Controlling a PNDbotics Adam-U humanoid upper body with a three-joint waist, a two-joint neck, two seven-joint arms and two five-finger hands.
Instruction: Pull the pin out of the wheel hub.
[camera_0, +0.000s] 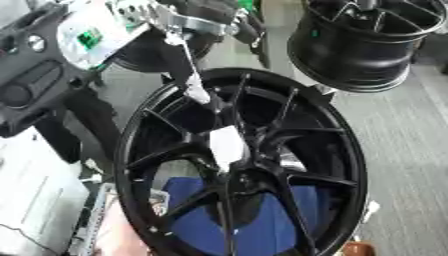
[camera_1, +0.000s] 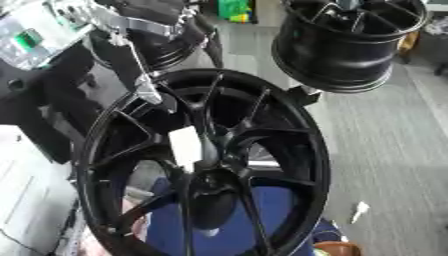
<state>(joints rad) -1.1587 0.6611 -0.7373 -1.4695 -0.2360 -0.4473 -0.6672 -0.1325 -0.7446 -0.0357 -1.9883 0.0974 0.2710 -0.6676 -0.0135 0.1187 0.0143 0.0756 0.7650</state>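
Black multi-spoke wheel hub (camera_0: 241, 165) fills centre frame, tilted. A second black rim (camera_0: 363, 42) sits upper right, well apart. The left hand (camera_0: 188, 75) reaches down from upper left onto the spokes; its fingers aren't clenched. White pin (camera_0: 227, 145) at hub centre.

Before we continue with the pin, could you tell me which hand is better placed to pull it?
Probably the left hand: it reaches down from the upper left onto the wheel hub. No right hand shows.
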